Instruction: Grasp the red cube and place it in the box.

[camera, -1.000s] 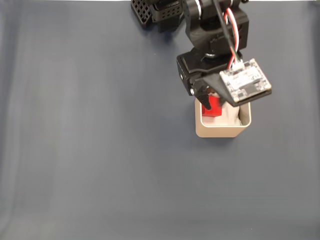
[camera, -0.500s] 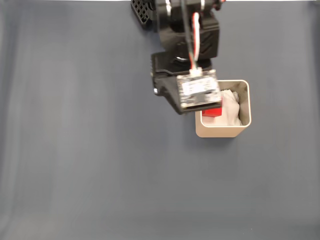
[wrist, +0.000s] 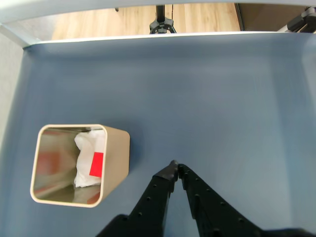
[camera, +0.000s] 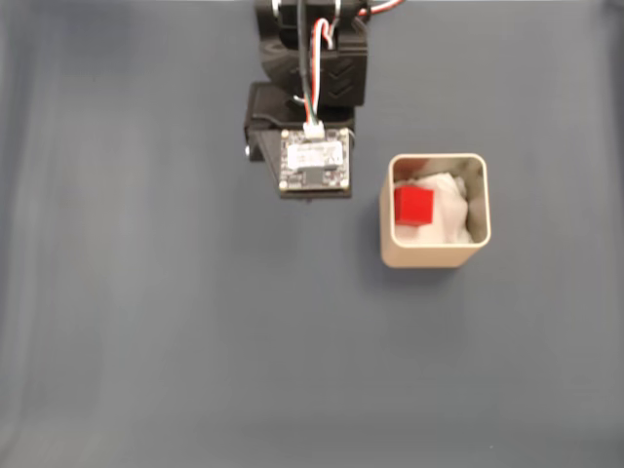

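Note:
The red cube lies inside the beige box, resting on white padding by the box's left wall in the fixed view. The wrist view shows the cube as a red patch against the padding inside the box at lower left. My gripper is shut with its black fingertips touching and nothing between them, well to the right of the box over bare mat. From the fixed view the arm sits left of the box, its circuit board hiding the fingers.
A dark blue-grey mat covers the table. In the wrist view its far edge meets a wooden floor with a tripod base. The arm's black base stands at the top of the fixed view.
The arm has swung left away from the box, leaving the red cube inside on the padding. The cube, earlier partly under the gripper, now lies uncovered.

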Motion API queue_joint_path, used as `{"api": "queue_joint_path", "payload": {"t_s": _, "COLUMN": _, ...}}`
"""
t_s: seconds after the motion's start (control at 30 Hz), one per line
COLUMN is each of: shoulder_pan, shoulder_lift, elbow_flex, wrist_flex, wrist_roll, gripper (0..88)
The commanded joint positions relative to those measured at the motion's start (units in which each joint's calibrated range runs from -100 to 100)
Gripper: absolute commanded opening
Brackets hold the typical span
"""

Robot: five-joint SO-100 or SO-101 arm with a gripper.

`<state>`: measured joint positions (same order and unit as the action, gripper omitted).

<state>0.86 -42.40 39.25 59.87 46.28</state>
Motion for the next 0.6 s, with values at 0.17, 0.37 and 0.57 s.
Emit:
{"api": "queue_joint_path", "payload": {"t_s": 0.17, "shoulder_pan": -0.5, "shoulder_lift": -13.6, "elbow_flex": 16.4, "wrist_flex": -4.4, "wrist_roll": 0.5, "gripper": 0.2}}
{"api": "queue_joint_path", "payload": {"t_s": 0.37, "shoulder_pan": -1.0, "shoulder_lift": -23.0, "elbow_flex": 27.2, "wrist_flex": -4.8, "wrist_roll": 0.7, "gripper": 0.2}}
{"api": "queue_joint_path", "payload": {"t_s": 0.57, "shoulder_pan": -1.8, "shoulder_lift": -34.2, "elbow_flex": 38.2, "wrist_flex": -4.4, "wrist_roll": 1.3, "gripper": 0.2}}
